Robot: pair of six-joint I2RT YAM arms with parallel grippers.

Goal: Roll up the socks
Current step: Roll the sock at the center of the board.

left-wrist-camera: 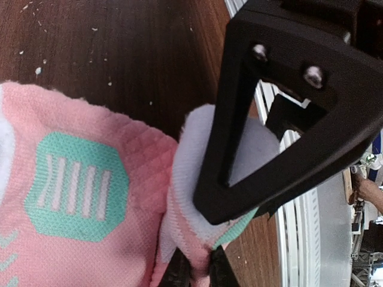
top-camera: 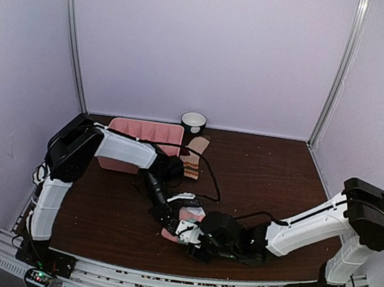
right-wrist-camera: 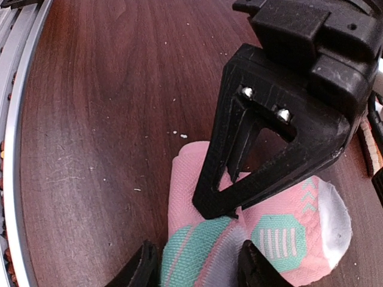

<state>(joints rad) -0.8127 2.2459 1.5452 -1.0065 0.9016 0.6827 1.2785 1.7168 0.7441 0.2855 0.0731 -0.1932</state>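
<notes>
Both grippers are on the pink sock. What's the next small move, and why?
Probably turn the right gripper a short way over toward the flat part of the pink sock. Its fingers straddle the folded end, much of the sock lies flat and unrolled, and the left gripper pinches a fabric edge shut, which should anchor it during the turn.

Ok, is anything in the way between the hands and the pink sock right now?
Nothing visible. Both are on the pink sock: the left hand is pinched shut on a fold of it, and the right hand has the rolled part between its open fingers. The tan sock lies apart, by the tray.
</notes>
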